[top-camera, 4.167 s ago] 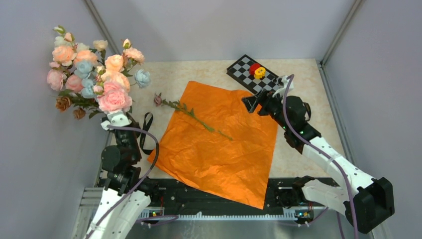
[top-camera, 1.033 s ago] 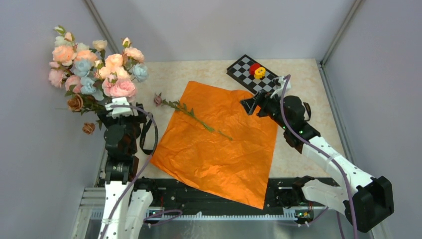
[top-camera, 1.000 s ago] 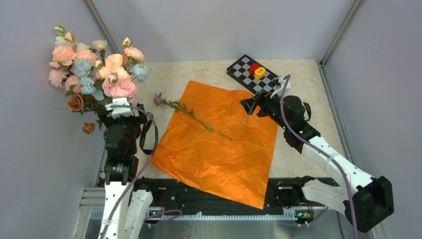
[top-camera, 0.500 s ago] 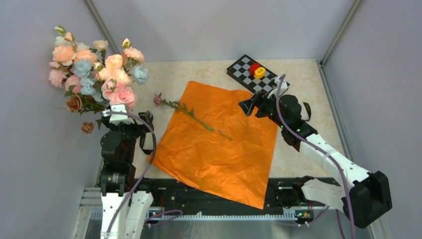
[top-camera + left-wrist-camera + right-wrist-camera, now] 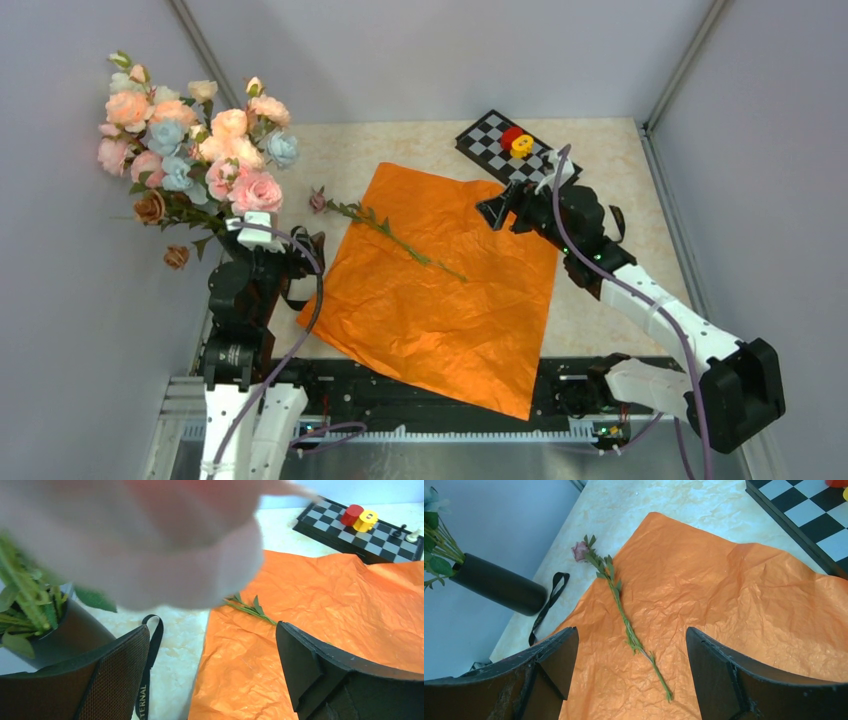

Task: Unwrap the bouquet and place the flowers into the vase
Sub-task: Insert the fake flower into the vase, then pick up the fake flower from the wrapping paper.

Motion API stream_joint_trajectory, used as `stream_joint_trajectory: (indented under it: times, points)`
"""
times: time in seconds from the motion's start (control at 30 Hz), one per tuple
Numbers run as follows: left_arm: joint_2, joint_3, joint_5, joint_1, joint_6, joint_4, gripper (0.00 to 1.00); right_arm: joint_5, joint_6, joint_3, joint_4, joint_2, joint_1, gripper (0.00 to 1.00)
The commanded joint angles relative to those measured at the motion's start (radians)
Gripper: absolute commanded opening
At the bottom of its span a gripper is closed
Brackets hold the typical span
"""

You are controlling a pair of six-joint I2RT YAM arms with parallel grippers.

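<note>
Overhead first: the flowers (image 5: pixel 190 140) stand bunched at the far left corner of the table (image 5: pixel 640 170), blooms upward. Their lower stems are hidden behind the left arm. The left pincer (image 5: pixel 303 248) sits just below and beside the bunch, jaws apart, holding nothing. A flattened orange paper (image 5: pixel 440 300) covers the middle of the table, and its near corner reaches over the arms' base rail. One loose stem (image 5: pixel 385 228) lies diagonally across the paper's far left part. Its small mauve bloom rests on bare table past the edge. The right pincer (image 5: pixel 492 212) hovers over the paper's far right edge, jaws apart and empty. A chequered board (image 5: pixel 500 150) lies at the far right, carrying a red and a yellow piece.

Left wrist view: the black vase (image 5: pixel 65 640) stands at the left with green stems inside it. A black ribbon (image 5: pixel 150 665) lies on the table between vase and paper. Both fingers stand wide apart with nothing between them. A blurred pale-pink shape fills the upper left, too close to the lens to identify.

Right wrist view: the fingers are spread over the paper, gripping nothing. The loose stem lies between them in the view, well ahead. The vase stands near the wall, with the ribbon just beside the paper's edge.
</note>
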Motion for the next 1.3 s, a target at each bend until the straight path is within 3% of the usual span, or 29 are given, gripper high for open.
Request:
stream_joint_trajectory:
  times: [0.0,0.43,0.6,0.77,0.97,1.1,1.27]
  points:
    - [0.034,0.004,0.032,-0.037,0.024,0.013,0.99,-0.031,-0.017,0.057,0.039,0.019,-0.012,0.80]
    - [0.280,0.041,-0.115,-0.328,0.077,0.096,0.99,-0.082,-0.069,0.087,-0.004,0.077,-0.012,0.80]
    - [0.357,0.051,-0.106,-0.396,0.062,0.117,0.99,-0.091,-0.085,0.090,-0.023,0.092,-0.012,0.79]
    - [0.434,0.069,0.011,-0.401,0.012,0.127,0.99,-0.113,-0.116,0.104,-0.027,0.116,-0.002,0.78]
    - [0.558,0.159,0.000,-0.393,0.026,0.042,0.99,-0.005,-0.193,0.133,-0.043,0.197,0.100,0.74]
    - [0.624,0.227,0.061,-0.338,-0.002,-0.001,0.99,0.118,-0.266,0.174,-0.046,0.298,0.203,0.69]
    - [0.651,0.241,0.085,-0.314,-0.014,0.029,0.99,0.150,-0.291,0.249,-0.019,0.456,0.265,0.63]
